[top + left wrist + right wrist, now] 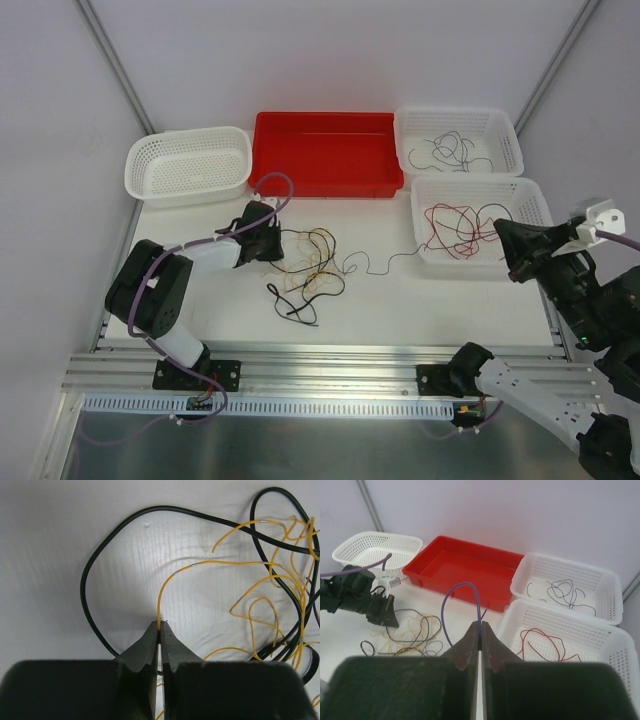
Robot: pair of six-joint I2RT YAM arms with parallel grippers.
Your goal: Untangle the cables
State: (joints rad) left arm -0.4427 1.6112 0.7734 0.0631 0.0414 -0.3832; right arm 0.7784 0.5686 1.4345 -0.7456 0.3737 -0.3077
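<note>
I am pinching the yellow cable [159, 602] between the tips of my left gripper [160, 626], the jaws closed tight on it, low over the table just in front of the red tray's [320, 155] left corner. To free this strand cleanly, I judge I should be drawing it slowly away from the tangle [312, 262], which is lying in front of the tray's middle. I should be lifting a little, so the yellow loops slide out from under the black cable [83, 587] rather than cinching round it. I should also be watching for the whole knot starting to drag along. My right gripper [481, 625] is likewise closed, on the purple cable [465, 583], whose loop is arching up from the tips, so the two pulls ought to be going in opposite directions. My left arm is folded at the elbow, the wrist dropped near the table and pointing toward the tangle. My right arm is raised to the right of the tray, beside the nearer basket [478, 182], the wrist looking back across toward the tray.
</note>
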